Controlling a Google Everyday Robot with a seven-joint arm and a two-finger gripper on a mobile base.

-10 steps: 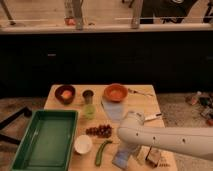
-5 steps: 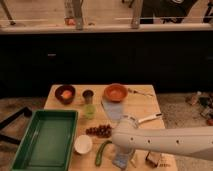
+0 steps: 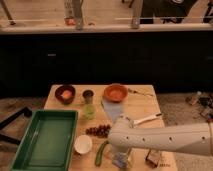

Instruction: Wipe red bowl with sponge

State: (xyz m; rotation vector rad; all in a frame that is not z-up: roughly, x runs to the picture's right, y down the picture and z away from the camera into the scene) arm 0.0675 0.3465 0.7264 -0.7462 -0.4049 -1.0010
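Near front edge of table (image 3: 152,106), jaws spread just above sponge (image 3: 120,161), red bowl (image 3: 115,92) well beyond.

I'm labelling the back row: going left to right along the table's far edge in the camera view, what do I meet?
Maroon bowl → metal cup → red bowl → thin utensil. The hand hangs at the near edge, above the sponge.

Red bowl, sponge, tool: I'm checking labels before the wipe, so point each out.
Red bowl (image 3: 115,92), camera view, its inside.
Sponge (image 3: 118,161), camera view, its visible left part.
Tool (image 3: 125,154), camera view, its lower end, just above the sponge.
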